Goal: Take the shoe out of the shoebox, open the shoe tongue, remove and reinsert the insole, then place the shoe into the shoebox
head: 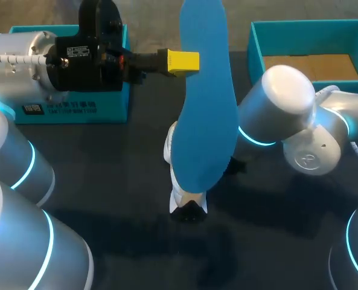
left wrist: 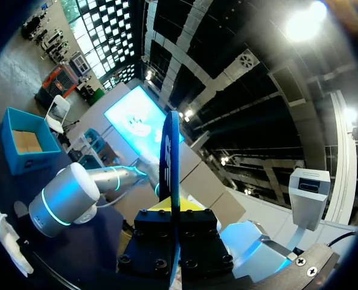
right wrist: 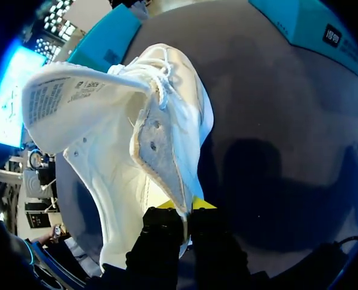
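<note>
Two teal box parts sit at the far side of the dark worktop (head: pixel 106 181) in the head view: the open shoebox (head: pixel 260 45) at the right, with brown card showing on its floor, and the lid (head: pixel 76 112) at the left, printed on its near side. My left arm (head: pixel 22 60) comes in from the left, well above the lid. Its left hand (head: pixel 185 62) pinches the blue insole (head: pixel 206 121) nearer its far end, with one yellow tip showing against the insole's edge. The insole hangs lengthways over the middle of the worktop and covers most of the white shoe (head: pixel 188 202) below it, so only the shoe's near end and a strip of its side show. My right arm (head: pixel 287 90) enters from the right, its elbow in front of the shoebox, and runs in under the insole; its hand is mostly hidden here. From the left wrist, the insole (left wrist: pixel 172 157) is seen edge-on as a thin blue blade rising from the left hand (left wrist: pixel 173 206), whose black fingers press on it from both sides. Beyond it are the right arm (left wrist: pixel 70 196), the shoebox (left wrist: pixel 25 142) and a sliver of the shoe (left wrist: pixel 0 235). From the right wrist, the right hand (right wrist: pixel 185 206) is pressed together on the shoe's (right wrist: pixel 136 181) side wall beside the lace opening, a yellow tip on either face. The tongue (right wrist: pixel 76 90) is folded back away from the hand with its label side up, and the laces (right wrist: pixel 163 75) lie loose near the toe.
</note>
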